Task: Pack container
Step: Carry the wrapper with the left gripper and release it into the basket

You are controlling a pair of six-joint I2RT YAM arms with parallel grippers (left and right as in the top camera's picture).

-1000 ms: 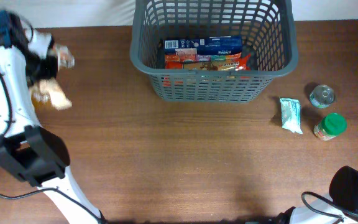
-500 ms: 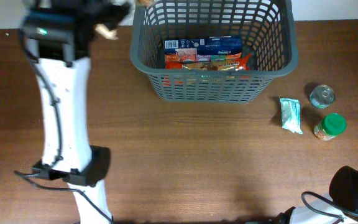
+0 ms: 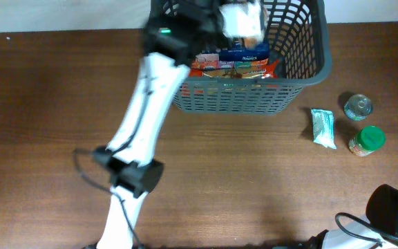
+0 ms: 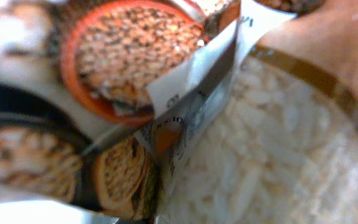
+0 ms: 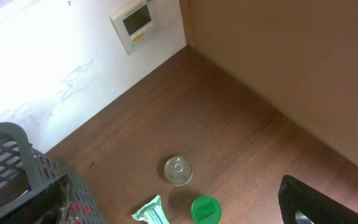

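The dark grey slotted basket (image 3: 302,79) stands at the table's far middle and also shows at the left edge of the right wrist view (image 5: 11,155). A blue box (image 3: 254,47) and red-orange packets (image 3: 233,68) lie in it. My left gripper (image 3: 225,17) is shut on a clear bag of rice (image 3: 246,21) with a printed label and holds it above the basket's inside. The bag (image 4: 272,143) fills the left wrist view and hides the fingers. Of my right gripper only two black parts show, low at the left and right of its own view.
Right of the basket lie a mint green packet (image 3: 323,128), a tin can (image 3: 358,107) and a green-lidded jar (image 3: 367,140). They also show in the right wrist view: packet (image 5: 154,213), can (image 5: 178,170), jar (image 5: 205,210). The right arm's body (image 3: 392,211) is at the near right corner.
My left arm has swung from the far left of the table to the right, carrying the rice bag, and is now over the basket. The right arm has not moved.
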